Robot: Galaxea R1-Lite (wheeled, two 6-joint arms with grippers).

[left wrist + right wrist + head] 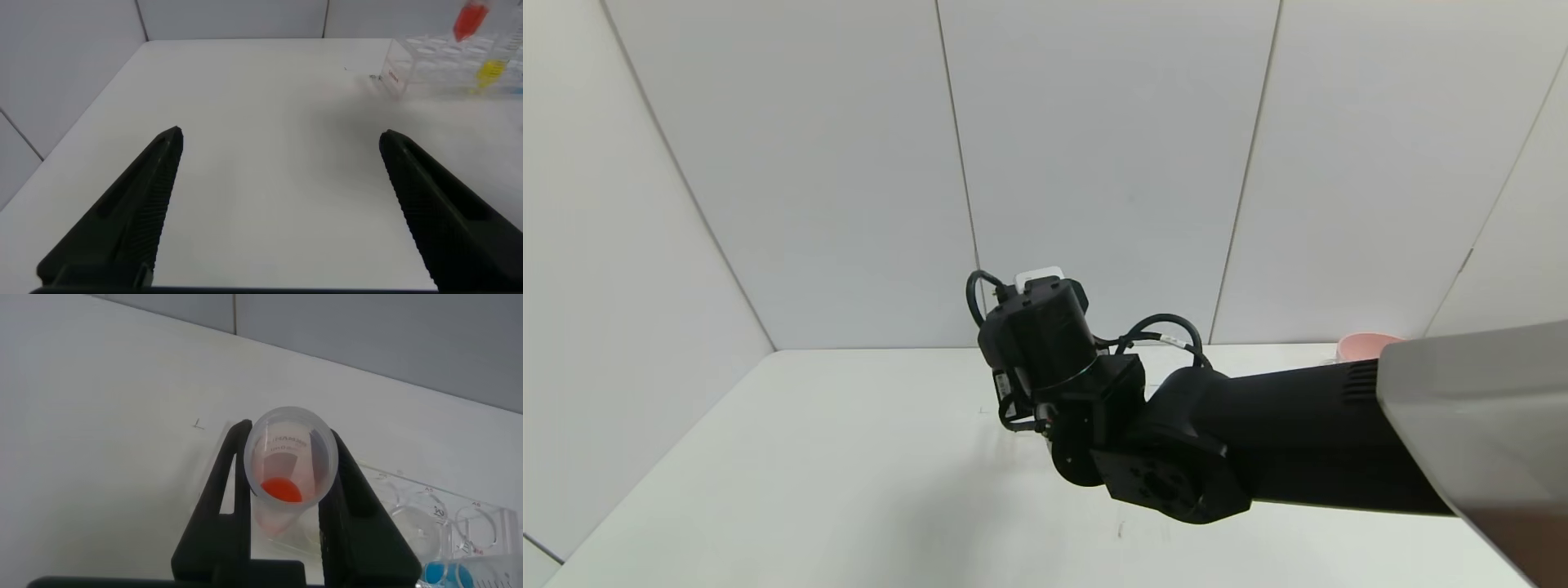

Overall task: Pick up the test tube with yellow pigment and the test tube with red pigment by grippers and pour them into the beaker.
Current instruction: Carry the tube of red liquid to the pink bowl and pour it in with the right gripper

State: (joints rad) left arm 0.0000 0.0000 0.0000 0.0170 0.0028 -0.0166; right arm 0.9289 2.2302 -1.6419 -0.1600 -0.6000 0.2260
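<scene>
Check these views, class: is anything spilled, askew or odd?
Nothing stands out. The right claw is shut on the test tube with red pigment, and the table shows no spill.

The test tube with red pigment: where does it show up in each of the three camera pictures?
Head view: not visible; the right arm hides it.
Left wrist view: the test tube with red pigment is far off at the upper right edge, raised above the clear rack.
Right wrist view: centre, seen down its mouth, pinched between the right gripper fingers.
Shared landmark: the clear rack, seen in both wrist views.
</scene>
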